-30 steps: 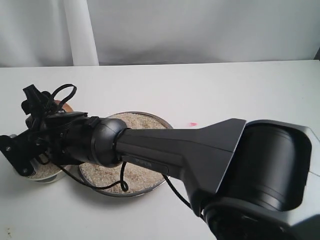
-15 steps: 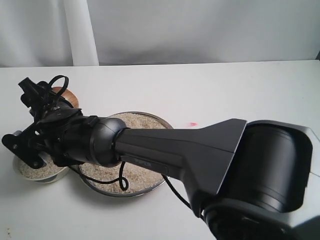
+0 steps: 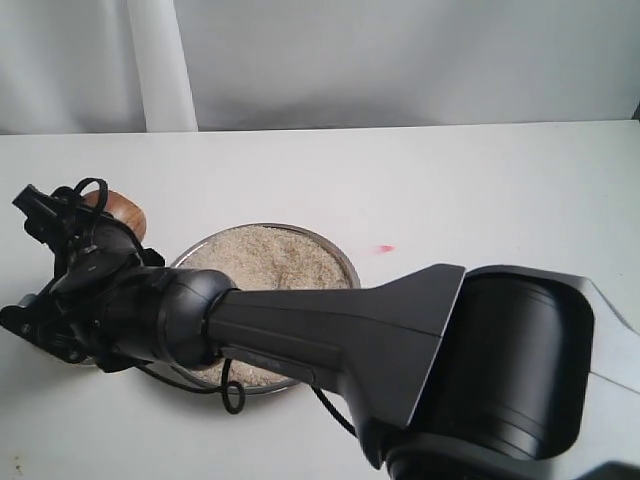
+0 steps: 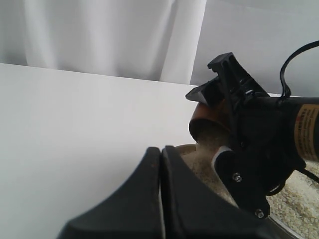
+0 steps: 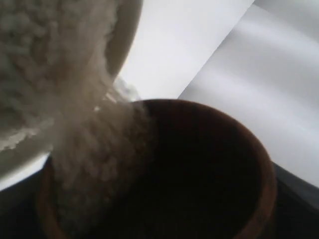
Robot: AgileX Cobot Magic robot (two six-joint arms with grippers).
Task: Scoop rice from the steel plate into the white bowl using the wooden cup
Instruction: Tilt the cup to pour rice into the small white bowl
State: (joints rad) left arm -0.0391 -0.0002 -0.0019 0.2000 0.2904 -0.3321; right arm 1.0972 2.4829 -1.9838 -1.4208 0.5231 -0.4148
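My right gripper (image 3: 88, 212) reaches across to the left and is shut on the wooden cup (image 3: 118, 210). In the right wrist view the cup (image 5: 214, 164) is tipped, and rice (image 5: 94, 149) streams out of its dark inside towards the white bowl (image 5: 127, 35), which holds a pale heap of rice. The exterior view hides the bowl under that gripper. The steel plate (image 3: 345, 262) lies just right of it, covered with rice (image 3: 265, 255). My left gripper (image 4: 160, 150) is shut and empty, out of the exterior view.
The bulky right arm (image 3: 400, 320) crosses the front of the table and covers the plate's near edge. A loose black cable (image 3: 232, 395) hangs off it by the plate. A white curtain backs the table, and a small pink mark (image 3: 385, 248) lies beyond the plate.
The right gripper has turned on the spot with the cup and tilted it further. It now covers the bowl and has uncovered more of the plate's rice.
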